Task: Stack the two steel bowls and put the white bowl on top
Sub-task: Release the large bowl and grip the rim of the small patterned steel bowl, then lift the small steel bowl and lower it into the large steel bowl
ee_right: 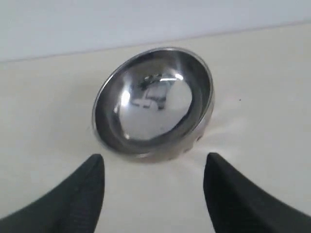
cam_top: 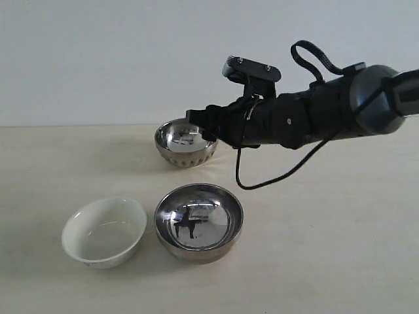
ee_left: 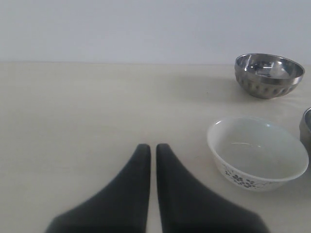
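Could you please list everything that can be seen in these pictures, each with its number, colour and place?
dimpled steel bowl: 1, shiny silver, at the back of the table, behind the other bowls
smooth steel bowl: 1, shiny silver, front middle, close beside the white bowl
white bowl: 1, white with a small dark pattern outside, front left
table: 1, pale beige, under all three bowls
wall: 1, plain whitish, behind the table
cable: 1, black, hanging in a loop under the right arm
right arm: 1, black, reaching in from the right
right end effector: 1, black, open, at the dimpled steel bowl
left end effector: 1, black, shut, holding nothing
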{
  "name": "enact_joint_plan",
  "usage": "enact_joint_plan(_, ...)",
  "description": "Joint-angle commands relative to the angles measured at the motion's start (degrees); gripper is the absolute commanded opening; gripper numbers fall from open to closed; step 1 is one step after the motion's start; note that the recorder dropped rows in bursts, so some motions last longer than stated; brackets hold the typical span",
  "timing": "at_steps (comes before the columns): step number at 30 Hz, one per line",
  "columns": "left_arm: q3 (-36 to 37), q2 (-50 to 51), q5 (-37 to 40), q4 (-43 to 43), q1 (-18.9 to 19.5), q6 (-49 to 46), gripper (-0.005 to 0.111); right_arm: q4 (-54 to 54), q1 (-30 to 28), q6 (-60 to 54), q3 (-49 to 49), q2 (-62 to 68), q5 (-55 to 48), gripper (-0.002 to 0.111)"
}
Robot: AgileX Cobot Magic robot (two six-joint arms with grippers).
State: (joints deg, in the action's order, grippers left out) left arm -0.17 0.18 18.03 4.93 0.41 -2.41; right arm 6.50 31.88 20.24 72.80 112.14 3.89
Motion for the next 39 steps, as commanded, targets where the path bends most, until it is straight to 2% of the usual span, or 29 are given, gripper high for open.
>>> enact_joint_plan(1, 0.17, -0.18, -0.43, 0.0, -0.29, 0.27, 0.004, 0.58, -3.32, 0.44, 8.51, 7.92, -0.68, 0.054)
enact_joint_plan(9, 0.17, -0.18, -0.43, 0.0, -0.29, 0.27, 0.004, 0.58, -3.95, 1.43, 25.61, 22.0, -5.3, 0.054)
enact_joint_plan(12, 0.17, -0.18, -0.43, 0.0, -0.29, 0.27, 0.004, 0.61, -4.72, 2.27, 31.85, 26.71, -11.85, 0.054)
enact_joint_plan(15, 0.17, -0.18, -0.43, 0.0, -0.29, 0.27, 0.004, 0.61, -5.02, 2.27, 34.12, 28.46, -14.59, 0.053)
enact_joint_plan(16, 0.17, -0.18, -0.43, 0.0, -0.29, 0.27, 0.004, 0.61, -5.02, 2.27, 34.12, 28.46, -14.36, 0.049)
enact_joint_plan(17, 0.17, -0.18, -0.43, 0.0, -0.29, 0.27, 0.004, 0.61, -5.02, 2.27, 34.12, 28.35, -14.74, 0.038)
enact_joint_plan(19, 0.17, -0.18, -0.43, 0.0, -0.29, 0.27, 0.004, 0.61, -5.02, 2.01, 34.12, 27.93, -16.48, 0.002)
enact_joint_plan(27, 0.17, -0.18, -0.43, 0.0, -0.29, 0.27, 0.004, 0.61, -5.41, -3.23, 34.12, 18.7, -23.52, 0.0)
enact_joint_plan(33, 0.17, -0.18, -0.43, 0.0, -0.29, 0.27, 0.004, 1.33, -5.6, -11.91, 34.12, 8.27, -41.19, 0.0)
enact_joint_plan(35, 0.17, -0.18, -0.43, 0.0, -0.29, 0.27, 0.004, 3.74, -5.6, -16.08, 32.44, 5.35, -45.89, 0.0)
enact_joint_plan(39, 0.17, -0.18, -0.43, 0.0, -0.29, 0.27, 0.004, 11.13, -5.6, -24.63, 24.39, -0.77, -48.34, 0.0)
